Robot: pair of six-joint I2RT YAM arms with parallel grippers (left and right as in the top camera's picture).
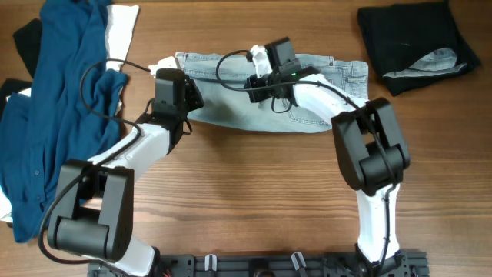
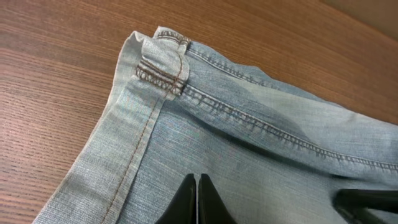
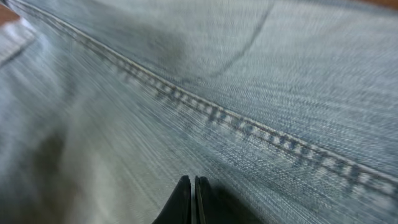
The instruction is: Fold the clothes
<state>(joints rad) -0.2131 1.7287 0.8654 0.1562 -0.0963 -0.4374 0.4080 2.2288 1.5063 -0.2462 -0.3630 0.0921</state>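
The light-blue denim jeans [image 1: 315, 104] lie folded into a long band at the top middle of the table. My left gripper [image 1: 191, 94] is at the band's left end. In the left wrist view its jaws [image 2: 196, 182] are shut, just over the denim [image 2: 249, 149], with the stitched hem corner beyond them. My right gripper [image 1: 261, 68] is over the band's upper middle. In the right wrist view its jaws [image 3: 191, 183] are shut, close above the denim [image 3: 261, 74], beside a stitched seam. Nothing shows between either pair of jaws.
A dark blue shirt [image 1: 61, 100] is heaped at the left over a white cloth [image 1: 124, 21] and black fabric [image 1: 24, 38]. A black garment with a grey patch [image 1: 415, 35] lies at the top right. Bare wood [image 1: 254, 192] lies in front of the jeans.
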